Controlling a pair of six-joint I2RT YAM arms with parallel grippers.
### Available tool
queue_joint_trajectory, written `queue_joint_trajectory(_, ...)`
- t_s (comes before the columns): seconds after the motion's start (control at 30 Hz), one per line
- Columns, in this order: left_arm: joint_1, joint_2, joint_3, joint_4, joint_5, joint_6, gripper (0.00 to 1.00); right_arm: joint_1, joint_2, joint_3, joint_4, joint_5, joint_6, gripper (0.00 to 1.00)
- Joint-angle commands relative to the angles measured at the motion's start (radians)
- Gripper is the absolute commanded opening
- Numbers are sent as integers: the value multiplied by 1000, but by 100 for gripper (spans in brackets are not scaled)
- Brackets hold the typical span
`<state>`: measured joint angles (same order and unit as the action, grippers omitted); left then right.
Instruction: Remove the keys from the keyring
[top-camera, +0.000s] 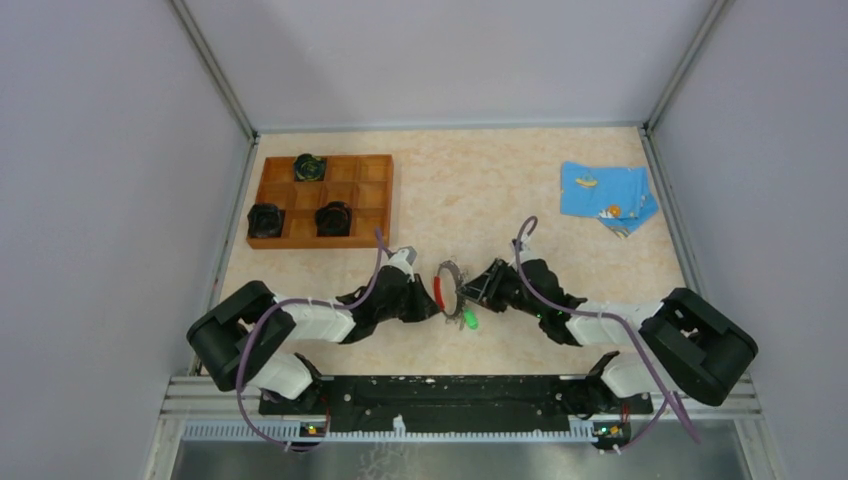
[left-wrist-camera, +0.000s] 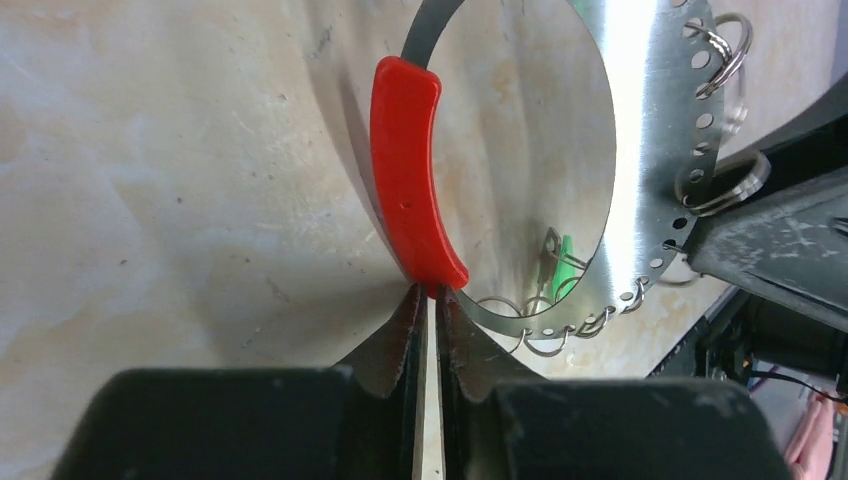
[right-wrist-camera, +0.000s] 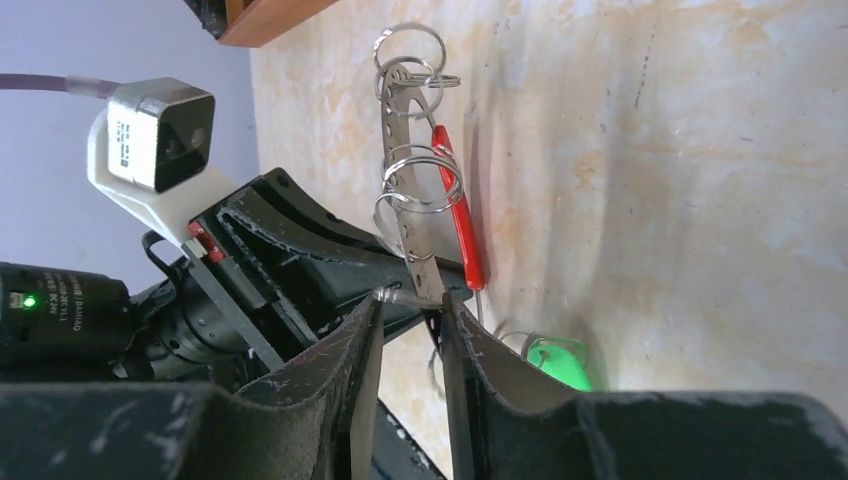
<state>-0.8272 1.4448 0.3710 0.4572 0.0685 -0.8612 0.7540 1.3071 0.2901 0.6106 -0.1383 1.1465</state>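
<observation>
The keyring (top-camera: 451, 284) is a wide thin grey metal band with a red section (top-camera: 439, 290), standing on edge between my two grippers. My left gripper (top-camera: 430, 302) is shut on the band right at the lower end of the red section (left-wrist-camera: 412, 170), fingertips (left-wrist-camera: 408, 312) pinched. My right gripper (top-camera: 472, 291) is closing at the ring's opposite side. Its jaws are narrowly apart, with the band's edge (right-wrist-camera: 428, 278) and a small split ring (right-wrist-camera: 418, 182) between the tips. A key with a green head (top-camera: 470, 320) hangs low near the table; it also shows in both wrist views (left-wrist-camera: 563, 262) (right-wrist-camera: 560, 362).
A brown wooden compartment tray (top-camera: 375, 195) at the back left holds three black round pucks (top-camera: 333, 218). A blue patterned cloth (top-camera: 607, 195) lies at the back right. Grey walls enclose the table on three sides.
</observation>
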Motion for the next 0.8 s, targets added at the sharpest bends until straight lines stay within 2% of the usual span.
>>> queue_joint_trajectory(0.0,-12,21,-10,-7,55,-9,13,18,57,47,83,-17,-8,27)
queue_joint_trajectory(0.17,-12,21,-11,-3,60,-9,13,41,121,91,64,9,-52,23)
queue_joint_trajectory(0.3,-12,-10,-19,-24,55,-7,16,46,133,107,39,28,-75,12)
queue_joint_trajectory(0.37,-12,-53,-25,-55,42,2,20,44,115,110,19,32,-91,1)
queue_joint_trajectory(0.57,7,-246,-48,-178,31,9,39,45,27,119,-44,-3,-106,0)
queue_joint_trajectory(0.77,40,-414,-80,-177,87,-68,54,33,-49,93,-6,-71,-32,0)
